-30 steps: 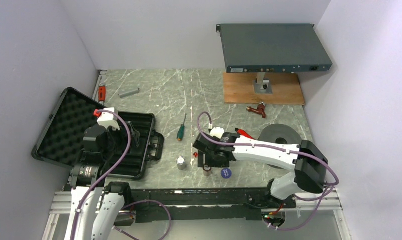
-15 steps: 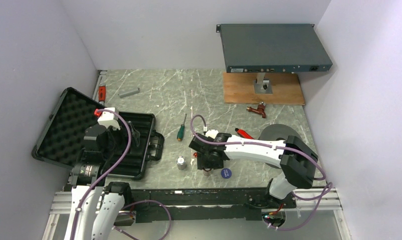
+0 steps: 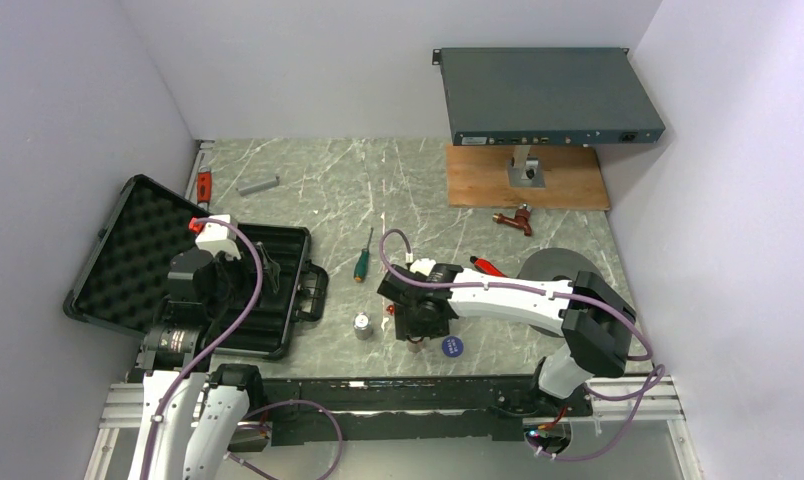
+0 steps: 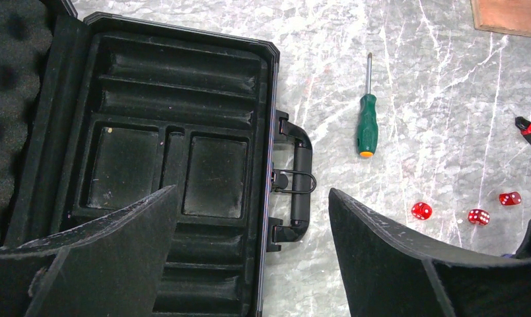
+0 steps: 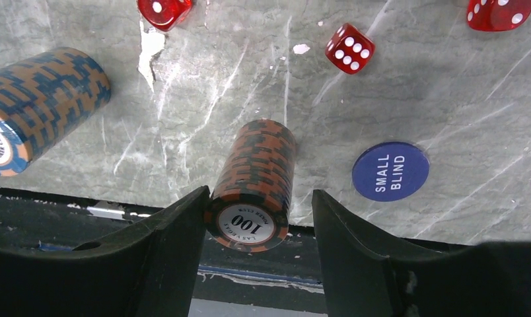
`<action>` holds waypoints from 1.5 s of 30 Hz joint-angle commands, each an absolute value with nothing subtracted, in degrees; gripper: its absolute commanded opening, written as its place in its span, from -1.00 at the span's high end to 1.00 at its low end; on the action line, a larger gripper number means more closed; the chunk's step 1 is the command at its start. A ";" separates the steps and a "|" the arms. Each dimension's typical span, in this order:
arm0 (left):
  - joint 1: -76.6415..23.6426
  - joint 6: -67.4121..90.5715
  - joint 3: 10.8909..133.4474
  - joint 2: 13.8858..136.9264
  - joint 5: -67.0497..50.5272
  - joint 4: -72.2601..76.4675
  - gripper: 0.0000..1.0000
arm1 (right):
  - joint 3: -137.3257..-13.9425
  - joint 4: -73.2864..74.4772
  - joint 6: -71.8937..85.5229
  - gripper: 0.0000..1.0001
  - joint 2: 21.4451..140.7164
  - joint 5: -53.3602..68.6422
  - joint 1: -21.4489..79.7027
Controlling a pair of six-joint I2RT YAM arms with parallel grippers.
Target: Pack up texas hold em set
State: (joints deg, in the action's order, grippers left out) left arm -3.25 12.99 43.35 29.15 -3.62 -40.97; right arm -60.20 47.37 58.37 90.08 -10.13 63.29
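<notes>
Since a second ago the right arm has swung toward the case [image 4: 183,66] and dropped its right gripper [image 5: 258,198] over the brown stack [image 5: 256,165], and its jaws have drawn in from a wider spread. They now bracket that stack: one finger [image 5: 183,224] sits against or just beside it and a sliver of table [image 5: 448,79] shows on the other side, so I judge the jaws spread and not yet pinching. That makes this the moment just before the pickup, with nothing packed yet. The case lies open with its egg-crate lid [image 4: 5,66] laid back, every moulded tray slot bare, and the left gripper [image 4: 251,191] hanging above it, jaws wide and holding nothing. All the loose pieces sit on the table off the case's handle [image 4: 302,178] side. The brown stack stands upright, a short neat column with "100" on its top chip. A blue-and-orange stack [image 5: 41,99] stands between it and the case. The round "SMALL BLIND" button [image 5: 389,171] lies just beyond it, away from the case. Three small red dice [image 5: 349,47] are scattered nearby, none touching.
</notes>
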 commanded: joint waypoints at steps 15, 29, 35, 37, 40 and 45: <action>-3.43 13.42 43.46 29.10 -3.26 -39.11 -0.77 | -63.50 49.25 57.70 0.59 90.17 -8.90 63.52; -3.49 13.22 43.42 27.60 -3.55 -38.98 -0.78 | -73.29 56.22 57.28 1.00 81.57 -15.86 63.77; -5.35 12.49 43.48 28.83 -5.84 -38.65 -0.79 | -66.57 47.00 54.57 1.00 75.07 -17.50 63.16; -6.34 12.39 43.67 29.59 -6.35 -38.80 -0.81 | -65.16 44.54 53.96 1.00 73.73 -19.29 62.83; -6.85 12.41 44.21 30.91 -6.41 -39.22 -0.83 | -63.30 40.32 52.38 1.00 71.70 -21.14 62.37; -6.86 11.60 45.72 32.99 -8.54 -39.83 -0.88 | -60.75 32.13 44.82 1.00 68.66 -21.01 61.23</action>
State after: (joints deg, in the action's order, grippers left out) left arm -6.74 12.84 43.35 31.86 -5.30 -41.01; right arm -60.95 43.92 51.31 73.03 -18.37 62.11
